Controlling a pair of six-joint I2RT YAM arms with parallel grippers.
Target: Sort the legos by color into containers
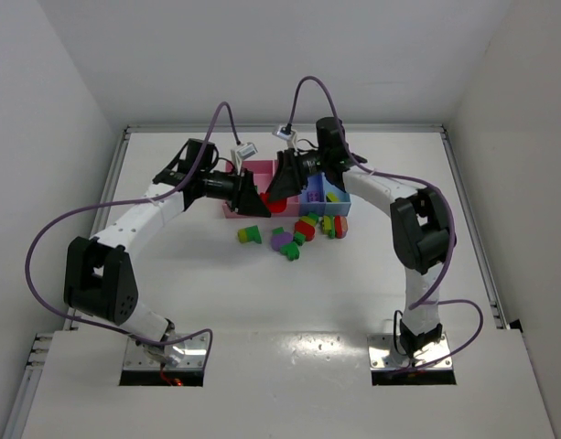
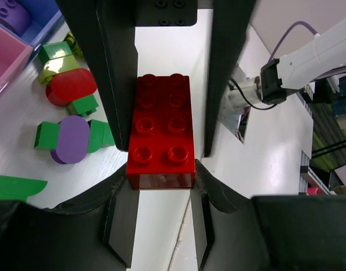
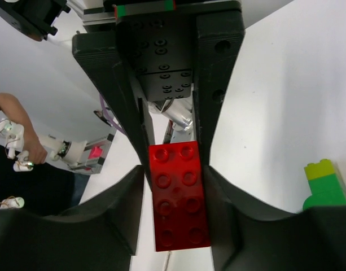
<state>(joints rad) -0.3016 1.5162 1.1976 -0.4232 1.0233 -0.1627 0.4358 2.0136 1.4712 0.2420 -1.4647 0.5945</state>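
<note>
A red eight-stud lego [image 2: 161, 132] hangs above the table between both grippers, which meet nose to nose in front of the containers [image 1: 262, 168]. My left gripper [image 2: 164, 169] is shut on the lego's near end. My right gripper [image 3: 175, 172] is closing its fingers on both long sides of the same red lego [image 3: 178, 197]. In the top view the red lego [image 1: 278, 206] shows between the tips of the left gripper [image 1: 253, 194] and the right gripper [image 1: 282, 187]. Loose legos lie on the table: a green-yellow one [image 1: 250, 235], a purple-green one [image 1: 282, 242], a red-green stack [image 1: 305, 227].
The pink bin [image 2: 3, 56] and the blue-violet bin [image 2: 43, 11], holding a purple piece [image 2: 9, 14], sit at the left wrist view's top left. A red oval piece [image 2: 71, 87], a purple oval on green blocks [image 2: 73, 138] and a green wedge [image 2: 17, 186] lie below.
</note>
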